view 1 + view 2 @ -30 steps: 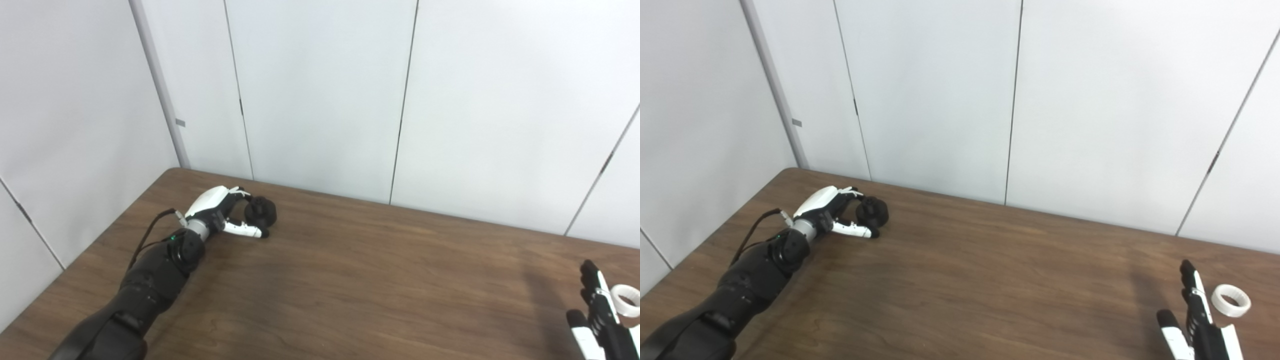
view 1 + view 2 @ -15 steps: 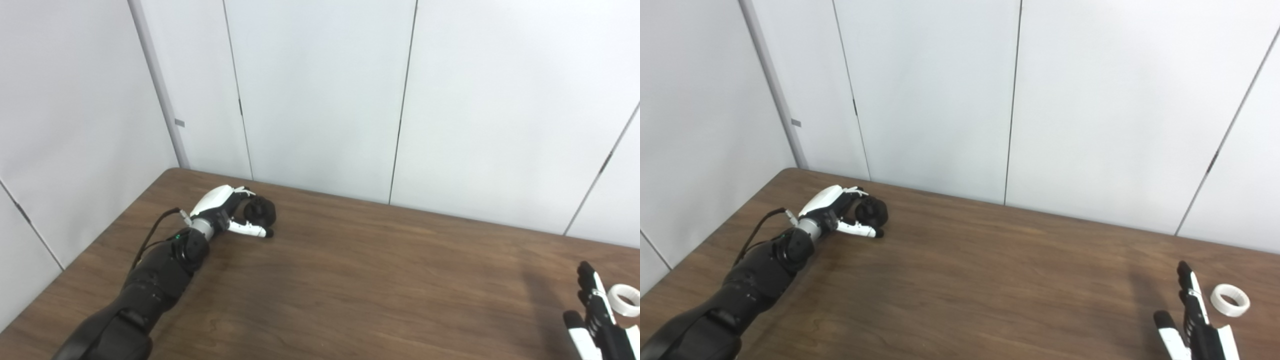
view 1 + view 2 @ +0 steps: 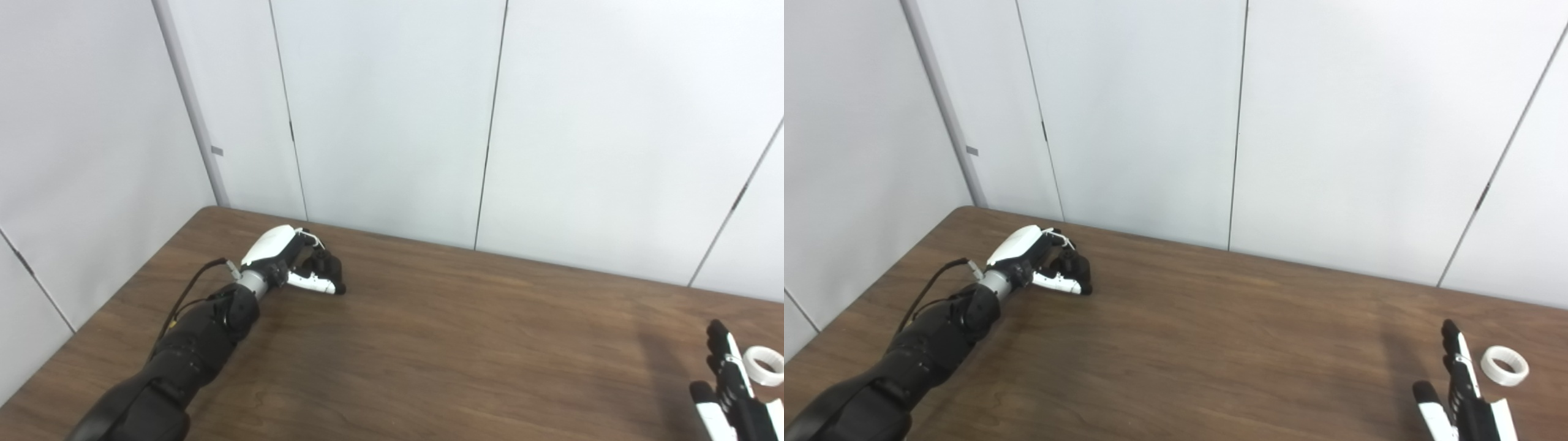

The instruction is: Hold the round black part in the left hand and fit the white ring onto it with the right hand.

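Note:
The round black part [image 3: 329,267] lies on the brown table [image 3: 429,349] at the far left, close to the wall. My left hand [image 3: 286,264] reaches out to it. Its fingers curl over the part and the thumb lies across the front, so most of the part is hidden. The white ring [image 3: 1507,365] lies flat on the table at the far right. My right hand [image 3: 1461,392] stands just left of the ring at the bottom right corner, apart from it. That hand is open with straight fingers and holds nothing, and the picture edge cuts off its lower part.
White wall panels [image 3: 392,122] rise right behind the table's far edge and along its left side. A black cable [image 3: 187,294] loops off the left wrist.
My left hand has pushed forward and closed around the black part, which showed beyond the fingers before. The right hand has hardly moved. The view has shifted slightly.

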You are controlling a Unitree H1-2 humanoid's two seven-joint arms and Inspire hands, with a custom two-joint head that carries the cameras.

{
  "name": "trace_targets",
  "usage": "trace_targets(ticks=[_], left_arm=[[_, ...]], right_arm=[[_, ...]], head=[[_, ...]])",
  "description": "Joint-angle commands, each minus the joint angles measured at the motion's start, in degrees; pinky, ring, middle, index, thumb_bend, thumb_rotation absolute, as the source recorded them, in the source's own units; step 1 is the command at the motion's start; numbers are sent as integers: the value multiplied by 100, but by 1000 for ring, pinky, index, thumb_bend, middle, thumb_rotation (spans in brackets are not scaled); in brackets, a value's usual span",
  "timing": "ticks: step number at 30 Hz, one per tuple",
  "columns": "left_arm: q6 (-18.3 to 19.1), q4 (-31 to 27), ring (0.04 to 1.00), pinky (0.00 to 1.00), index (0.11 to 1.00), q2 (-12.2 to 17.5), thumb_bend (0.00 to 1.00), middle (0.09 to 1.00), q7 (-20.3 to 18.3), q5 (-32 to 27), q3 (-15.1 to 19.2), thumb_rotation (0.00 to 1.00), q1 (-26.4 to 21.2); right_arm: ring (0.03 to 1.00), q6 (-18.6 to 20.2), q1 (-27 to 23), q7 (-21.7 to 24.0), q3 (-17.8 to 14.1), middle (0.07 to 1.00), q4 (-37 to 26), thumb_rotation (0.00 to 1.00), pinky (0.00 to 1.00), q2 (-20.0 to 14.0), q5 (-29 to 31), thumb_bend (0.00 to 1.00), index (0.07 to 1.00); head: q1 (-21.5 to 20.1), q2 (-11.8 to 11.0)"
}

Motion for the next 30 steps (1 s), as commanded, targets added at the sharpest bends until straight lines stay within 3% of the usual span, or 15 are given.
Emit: trace_targets(ticks=[1, 16, 22, 30], left_arm=[[-93, -94, 952, 1000, 482, 135, 524, 763, -103, 85, -55, 52, -218], [-412, -682, 947, 1000, 482, 177, 524, 757, -222, 160, -115, 57, 85], [-568, -1482, 951, 1000, 481, -29, 525, 758, -423, 138, -153, 58, 357], [-743, -3034, 950, 1000, 481, -444, 524, 740, -884, 154, -323, 57, 806]], right_arm=[[1000, -40, 254, -57, 38, 1000, 90, 877, 1000, 150, 74, 527, 1000], [998, 43, 273, -23, 17, 1000, -172, 863, 1000, 190, 179, 534, 1000], [997, 160, 265, 29, 25, 1000, -437, 847, 1000, 163, 201, 572, 1000], [990, 428, 179, 11, 79, 1000, -1029, 887, 1000, 193, 22, 586, 1000]], head=[[5, 14], [-182, 93], [-361, 155], [-596, 227]])
